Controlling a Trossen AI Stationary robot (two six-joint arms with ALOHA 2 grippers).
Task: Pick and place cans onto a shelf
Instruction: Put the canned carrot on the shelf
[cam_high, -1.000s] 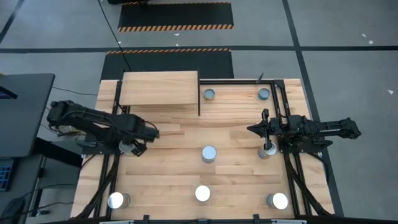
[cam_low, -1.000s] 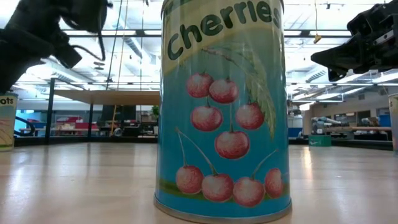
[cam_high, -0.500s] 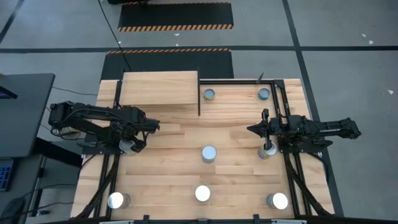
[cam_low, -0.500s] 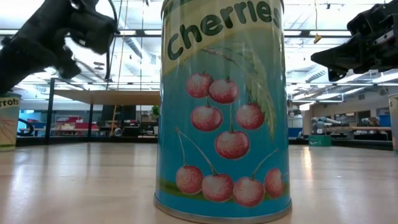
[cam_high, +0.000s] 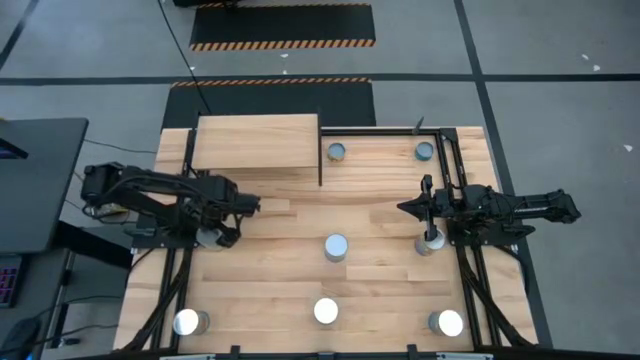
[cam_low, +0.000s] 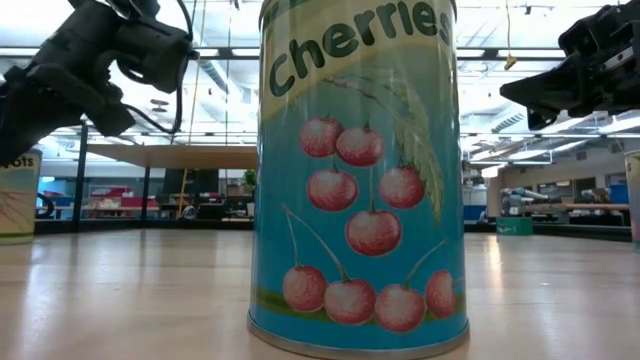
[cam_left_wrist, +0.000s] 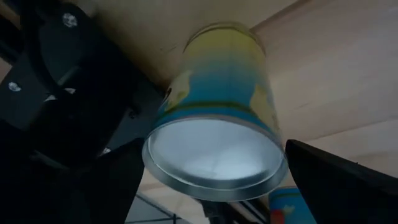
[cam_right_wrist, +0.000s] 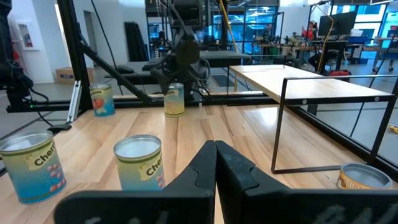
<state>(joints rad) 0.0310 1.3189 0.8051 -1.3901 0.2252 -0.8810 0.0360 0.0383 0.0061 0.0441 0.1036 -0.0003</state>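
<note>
Left tool (cam_high: 222, 222): I see it spread wide around a can (cam_left_wrist: 214, 134), table's (cam_high: 380, 275) 9 o'clock.
Right tool (cam_high: 405, 208): fingers together, 3 o'clock.

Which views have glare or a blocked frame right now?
High view: the can tops along the near edge are blown out white. Low view: the cherries can fills the centre of the frame, with bright ceiling lights behind silhouetting the arms. Left wrist view: a can sits very close, its silver end soft, hand fingers dark on both sides. Right wrist view: evenly lit, hand shut.
</note>
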